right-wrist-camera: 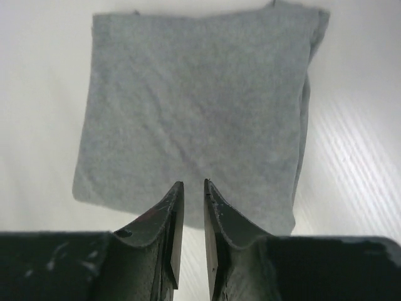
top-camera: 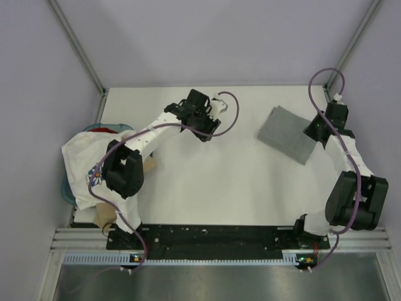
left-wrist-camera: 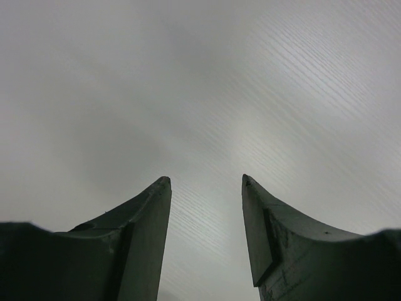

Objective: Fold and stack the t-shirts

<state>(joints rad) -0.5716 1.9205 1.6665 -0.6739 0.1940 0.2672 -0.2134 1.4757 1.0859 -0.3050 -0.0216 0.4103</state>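
A heather-grey t-shirt (top-camera: 287, 133) lies folded into a flat square on the white table, right of centre; it fills the right wrist view (right-wrist-camera: 194, 106). My right gripper (top-camera: 313, 133) hovers over its right edge, its jaws nearly shut (right-wrist-camera: 193, 182) with a narrow gap and nothing between them. My left gripper (top-camera: 208, 128) is open and empty (left-wrist-camera: 205, 179) over bare table at the back centre. A white t-shirt with a flower print (top-camera: 88, 160) lies crumpled on a pile at the left edge, with a red one (top-camera: 108, 130) and a tan one (top-camera: 105, 216) showing around it.
The pile sits in a blue basket (top-camera: 65, 188) on the table's left side. Grey walls and metal frame posts close in the back and sides. The left arm's upper link (top-camera: 122, 172) stands in front of the pile.
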